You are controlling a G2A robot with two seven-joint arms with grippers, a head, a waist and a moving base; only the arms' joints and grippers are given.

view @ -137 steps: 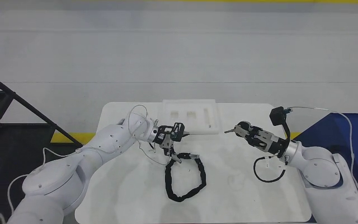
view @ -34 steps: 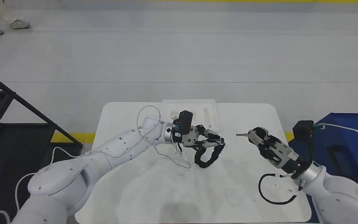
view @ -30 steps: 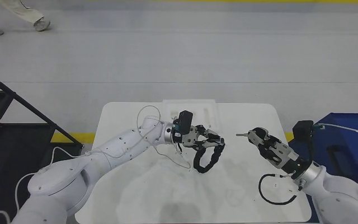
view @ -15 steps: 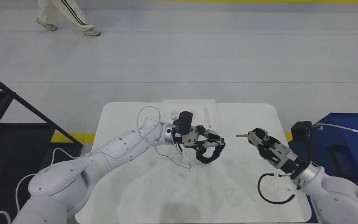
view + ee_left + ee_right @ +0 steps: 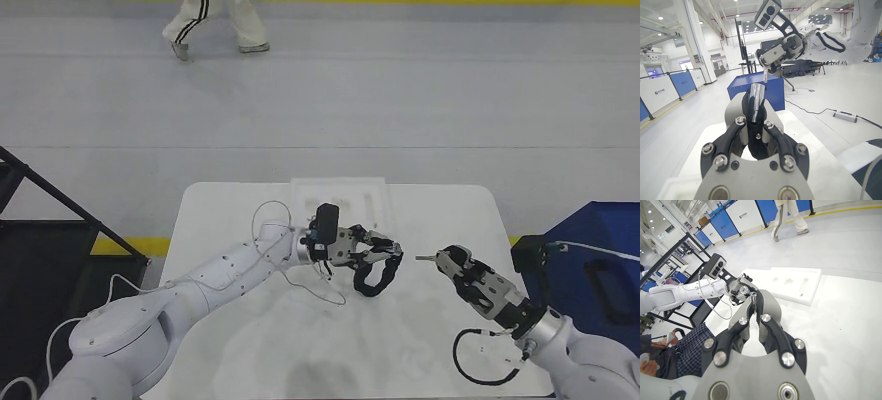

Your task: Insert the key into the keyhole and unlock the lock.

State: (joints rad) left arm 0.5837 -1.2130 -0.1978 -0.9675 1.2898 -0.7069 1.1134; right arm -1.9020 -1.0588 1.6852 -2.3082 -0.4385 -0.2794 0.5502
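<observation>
L gripper (image 5: 386,246) clamps chain lock (image 5: 756,91), now up off the table (image 5: 250,340). R gripper (image 5: 441,258) pinches key (image 5: 765,76), edged nearer the lock's cyl.

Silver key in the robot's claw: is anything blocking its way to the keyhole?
Nothing visible does. Only open air lies between the small silver key in the right gripper and the shiny metal lock cylinder in the left gripper.

Left wrist cam: the lock (image 5: 756,94) points its keyhole end away, and the left tool (image 5: 754,103) covers its black lower part. Right wrist cam: the right tool (image 5: 755,299) swallows most of the key (image 5: 752,305). Top view, the key at the lock's 3 o'clock is too tiny to make out any teeth.
</observation>
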